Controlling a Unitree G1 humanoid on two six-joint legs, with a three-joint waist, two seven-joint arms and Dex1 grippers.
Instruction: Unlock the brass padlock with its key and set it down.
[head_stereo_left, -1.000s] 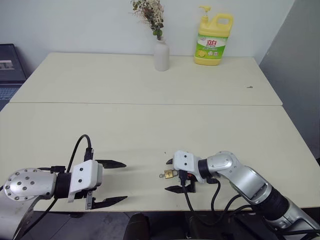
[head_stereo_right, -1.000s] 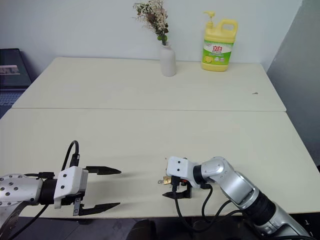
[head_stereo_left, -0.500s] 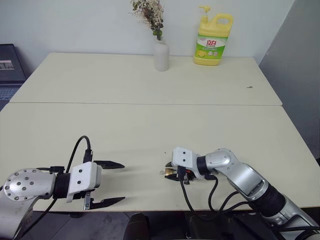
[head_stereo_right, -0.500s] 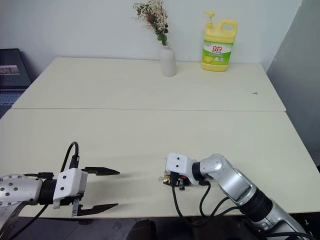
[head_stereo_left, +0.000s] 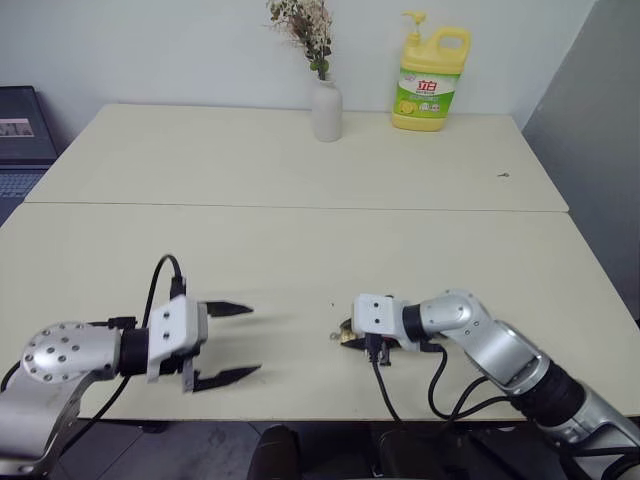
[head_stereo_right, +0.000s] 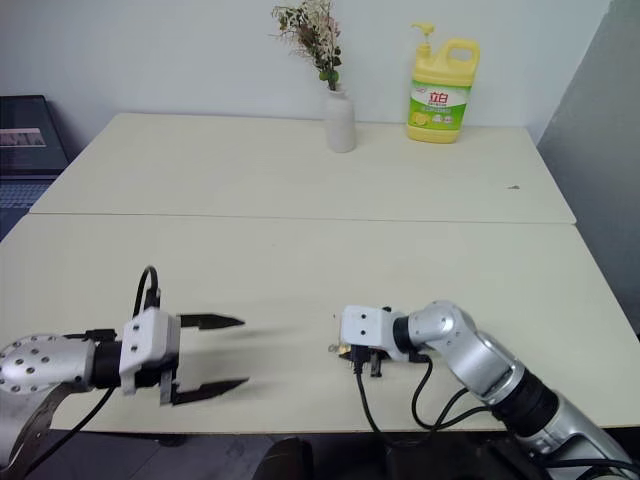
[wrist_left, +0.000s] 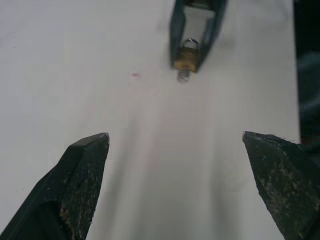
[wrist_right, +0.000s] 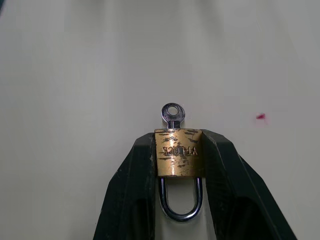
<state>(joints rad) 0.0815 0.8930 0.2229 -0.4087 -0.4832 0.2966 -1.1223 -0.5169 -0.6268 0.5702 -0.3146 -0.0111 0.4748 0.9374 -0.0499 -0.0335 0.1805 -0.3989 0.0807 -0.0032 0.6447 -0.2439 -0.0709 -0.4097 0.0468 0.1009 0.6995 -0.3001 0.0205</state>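
We see the right gripper (wrist_right: 178, 165) clamped on the brass padlock (wrist_right: 178, 159), the key (wrist_right: 172, 114) protruding from the padlock's body. Left of the padlock, the left gripper (head_stereo_left: 228, 343) hangs wide open, empty, above the table (head_stereo_left: 300, 250).

The right gripper (wrist_right: 179, 159) clamps the padlock (wrist_right: 178, 160) between its two black fingers (wrist_right: 135, 195), one pressed against each side of the brass body. The lock's scuffed face bears stamped letters. Its silver shackle (wrist_right: 180, 202) loops back toward the wrist, in the gap between the fingers, and looks closed. The key (wrist_right: 173, 114) sticks out of the body's far end, its round head with a small hole pointing away from the gripper. Beneath lies a pale table (wrist_right: 75, 75) with a small red mark (wrist_right: 260, 117) off to one side.
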